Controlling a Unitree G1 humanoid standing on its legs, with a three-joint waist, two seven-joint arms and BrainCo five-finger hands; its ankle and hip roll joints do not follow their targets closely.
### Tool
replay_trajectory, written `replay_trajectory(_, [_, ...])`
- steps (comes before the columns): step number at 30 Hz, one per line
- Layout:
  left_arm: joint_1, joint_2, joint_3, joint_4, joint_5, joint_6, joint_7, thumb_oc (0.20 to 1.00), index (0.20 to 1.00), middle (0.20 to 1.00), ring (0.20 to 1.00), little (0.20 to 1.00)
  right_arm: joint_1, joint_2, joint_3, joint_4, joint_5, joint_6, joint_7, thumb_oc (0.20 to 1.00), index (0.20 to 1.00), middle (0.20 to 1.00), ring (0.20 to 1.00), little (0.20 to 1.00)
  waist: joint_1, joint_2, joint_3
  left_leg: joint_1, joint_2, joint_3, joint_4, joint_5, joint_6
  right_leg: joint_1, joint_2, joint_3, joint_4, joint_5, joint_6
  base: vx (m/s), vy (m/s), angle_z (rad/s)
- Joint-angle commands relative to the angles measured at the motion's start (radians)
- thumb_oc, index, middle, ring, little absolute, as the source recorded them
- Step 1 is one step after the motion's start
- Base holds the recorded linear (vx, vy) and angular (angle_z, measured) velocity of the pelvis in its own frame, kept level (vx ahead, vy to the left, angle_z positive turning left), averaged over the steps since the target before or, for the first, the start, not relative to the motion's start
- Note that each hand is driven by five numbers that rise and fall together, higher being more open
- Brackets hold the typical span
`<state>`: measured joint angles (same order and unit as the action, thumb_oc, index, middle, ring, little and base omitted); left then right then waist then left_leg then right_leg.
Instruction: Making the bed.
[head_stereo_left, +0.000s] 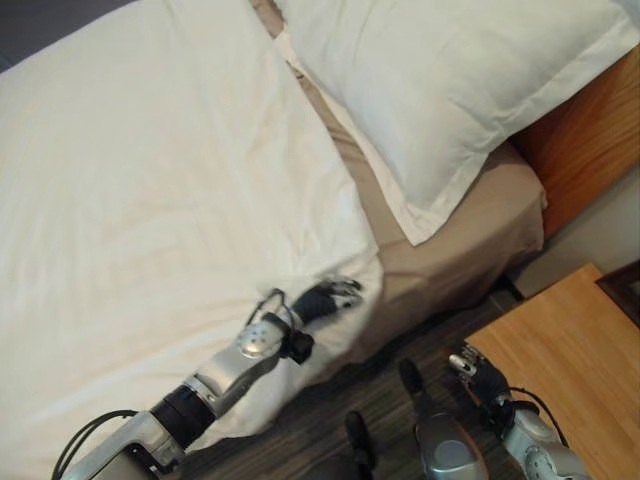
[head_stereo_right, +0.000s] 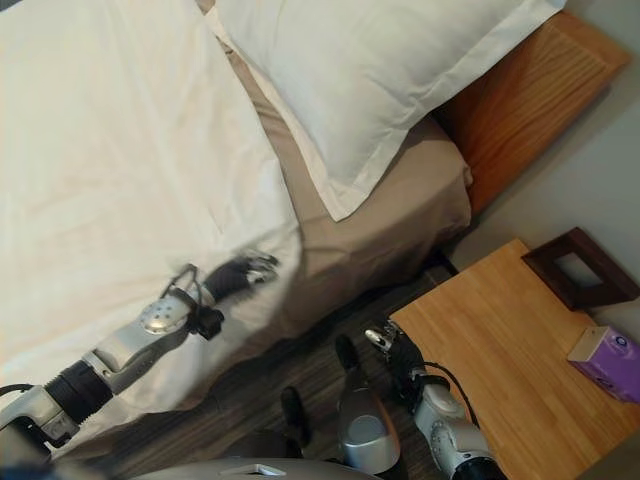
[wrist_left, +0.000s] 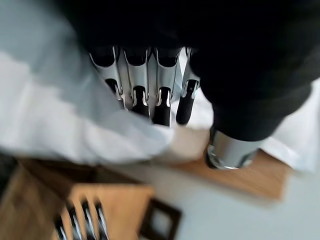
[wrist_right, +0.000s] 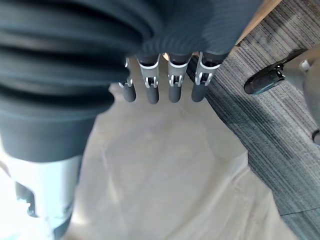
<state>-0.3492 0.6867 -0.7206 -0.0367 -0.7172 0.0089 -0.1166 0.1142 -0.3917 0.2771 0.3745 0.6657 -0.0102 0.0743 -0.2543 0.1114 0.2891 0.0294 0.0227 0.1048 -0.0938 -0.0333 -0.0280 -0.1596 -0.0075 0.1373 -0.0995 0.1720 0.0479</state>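
The right hand (head_stereo_right: 392, 350), fingers relaxed, hangs beside the wooden nightstand (head_stereo_right: 510, 340); the left hand (head_stereo_left: 330, 298) pinches the white duvet (head_stereo_left: 150, 200) corner (pillow (head_stereo_left: 450, 80) beyond).

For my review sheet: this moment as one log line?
left robot hand: fingers on white duvet corner | right robot hand: idle, by nightstand | pillow: at headboard
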Motion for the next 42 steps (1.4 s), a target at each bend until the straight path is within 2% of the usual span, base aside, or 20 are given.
replay_trajectory(1, [-0.057, -0.040, 0.021, -0.114, -0.135, -0.057, -0.040, 1.000, 1.000, 1.000, 1.000, 1.000, 0.037, -0.010, 0.014, -0.006, -0.014, -0.017, 0.019, 1.000, 1.000, 1.000, 1.000, 1.000, -0.023, -0.001, -0.065, -0.027, 0.000, -0.026, 0.007, 0.073, -0.034, 0.096, -0.030, 0.025, 0.039, -0.107, 0.063, 0.00, 0.000, 0.00])
replay_trajectory(12, [-0.084, -0.070, 0.067, -0.303, -0.256, -0.106, -0.048, 1.000, 1.000, 1.000, 1.000, 1.000, 0.059, 0.000, 0.002, 0.004, -0.032, -0.038, 0.026, 1.000, 1.000, 1.000, 1.000, 1.000, 0.001, -0.004, -0.099, -0.011, -0.008, -0.047, 0.007, 0.070, -0.031, 0.129, -0.038, 0.010, 0.033, -0.114, 0.062, 0.00, -0.004, 0.05])
replay_trajectory(15, [-0.045, -0.064, 0.149, -0.328, -0.287, -0.128, -0.036, 1.000, 1.000, 1.000, 1.000, 1.000, 0.067, 0.011, -0.018, 0.010, -0.024, -0.043, 0.020, 1.000, 1.000, 1.000, 1.000, 1.000, 0.012, -0.004, -0.106, -0.006, -0.009, -0.052, 0.007, 0.070, -0.030, 0.139, -0.041, 0.004, 0.029, -0.116, 0.062, 0.00, -0.003, 0.02])
replay_trajectory(18, [0.068, -0.089, 0.321, -0.319, -0.323, -0.165, -0.006, 1.000, 1.000, 1.000, 1.000, 1.000, 0.076, 0.033, -0.068, 0.005, -0.004, -0.060, -0.005, 1.000, 1.000, 1.000, 1.000, 1.000, 0.031, -0.006, -0.114, -0.003, -0.010, -0.061, 0.007, 0.072, -0.028, 0.148, -0.044, -0.004, 0.027, -0.120, 0.061, 0.01, -0.004, 0.04])
replay_trajectory(23, [0.071, -0.089, 0.323, -0.321, -0.323, -0.165, -0.005, 1.000, 1.000, 1.000, 1.000, 1.000, 0.077, 0.032, -0.066, 0.005, -0.004, -0.060, -0.005, 1.000, 1.000, 1.000, 1.000, 1.000, 0.029, -0.006, -0.114, -0.002, -0.010, -0.062, 0.007, 0.071, -0.028, 0.150, -0.044, -0.005, 0.026, -0.120, 0.061, 0.01, 0.005, 0.10])
replay_trajectory(24, [0.311, -0.191, 0.617, -0.230, -0.287, -0.219, 0.056, 1.000, 1.000, 1.000, 1.000, 1.000, -0.035, -0.001, -0.306, -0.051, -0.107, -0.154, -0.166, 0.200, 0.200, 0.200, 0.200, 0.200, 0.068, -0.008, -0.128, 0.004, -0.014, -0.074, 0.007, 0.062, -0.018, 0.163, -0.053, -0.011, 0.021, -0.129, 0.061, 0.06, 0.051, -0.01])
replay_trajectory(25, [0.371, -0.210, 0.666, -0.192, -0.229, -0.229, 0.102, 1.000, 1.000, 1.000, 1.000, 1.000, -0.162, -0.024, -0.402, -0.030, -0.049, -0.201, -0.272, 0.200, 0.200, 0.200, 0.200, 0.200, 0.085, -0.006, -0.134, 0.009, -0.017, -0.081, 0.007, 0.055, -0.011, 0.170, -0.056, -0.016, 0.019, -0.133, 0.060, 0.05, 0.055, -0.25])
replay_trajectory(28, [0.390, -0.209, 0.670, -0.196, -0.228, -0.225, 0.125, 1.000, 1.000, 1.000, 1.000, 1.000, -0.260, -0.045, -0.434, -0.026, 0.009, -0.226, -0.316, 0.200, 0.200, 0.200, 0.200, 0.200, 0.101, -0.008, -0.135, 0.005, -0.020, -0.084, 0.007, 0.055, -0.007, 0.167, -0.057, -0.017, 0.018, -0.128, 0.058, 0.00, 0.025, -0.06])
replay_trajectory(29, [0.435, -0.210, 0.654, -0.191, -0.226, -0.199, 0.139, 1.000, 1.000, 1.000, 1.000, 1.000, -0.395, -0.087, -0.404, -0.076, 0.058, -0.236, -0.328, 0.200, 0.200, 0.200, 0.200, 0.200, 0.135, -0.022, -0.135, 0.003, -0.022, -0.080, 0.007, 0.053, -0.001, 0.165, -0.057, -0.014, 0.017, -0.122, 0.059, -0.02, 0.020, 0.41])
replay_trajectory(34, [0.470, -0.238, 0.616, -0.158, -0.259, -0.166, 0.146, 1.000, 1.000, 1.000, 1.000, 1.000, -0.545, -0.049, -0.280, -0.135, 0.124, -0.227, -0.305, 0.200, 0.200, 0.200, 0.200, 0.200, 0.176, -0.043, -0.135, -0.005, -0.019, -0.070, 0.007, 0.055, 0.002, 0.157, -0.050, -0.009, 0.014, -0.113, 0.059, -0.02, 0.004, -0.02])
replay_trajectory(40, [0.481, -0.248, 0.592, -0.152, -0.273, -0.155, 0.135, 1.000, 1.000, 1.000, 1.000, 1.000, -0.620, 0.002, -0.173, -0.134, 0.135, -0.201, -0.280, 0.200, 0.200, 0.200, 0.200, 0.200, 0.203, -0.054, -0.137, -0.008, -0.019, -0.074, 0.007, 0.059, 0.004, 0.161, -0.050, -0.019, 0.012, -0.115, 0.058, 0.00, -0.003, 0.03])
replay_trajectory(41, [0.481, -0.253, 0.583, -0.149, -0.279, -0.153, 0.141, 1.000, 1.000, 1.000, 1.000, 1.000, -0.628, 0.053, -0.113, -0.121, 0.192, -0.185, -0.249, 0.200, 0.200, 0.200, 0.200, 0.200, 0.213, -0.056, -0.134, -0.007, -0.021, -0.077, 0.007, 0.061, 0.005, 0.164, -0.050, -0.024, 0.012, -0.114, 0.056, 0.00, -0.003, 0.05])
replay_trajectory(42, [0.482, -0.253, 0.584, -0.149, -0.279, -0.153, 0.141, 1.000, 1.000, 1.000, 1.000, 1.000, -0.628, 0.053, -0.112, -0.120, 0.192, -0.185, -0.249, 0.200, 0.200, 0.200, 0.200, 0.200, 0.213, -0.056, -0.134, -0.007, -0.021, -0.078, 0.007, 0.061, 0.005, 0.164, -0.051, -0.024, 0.012, -0.115, 0.056, 0.00, 0.000, 0.00])
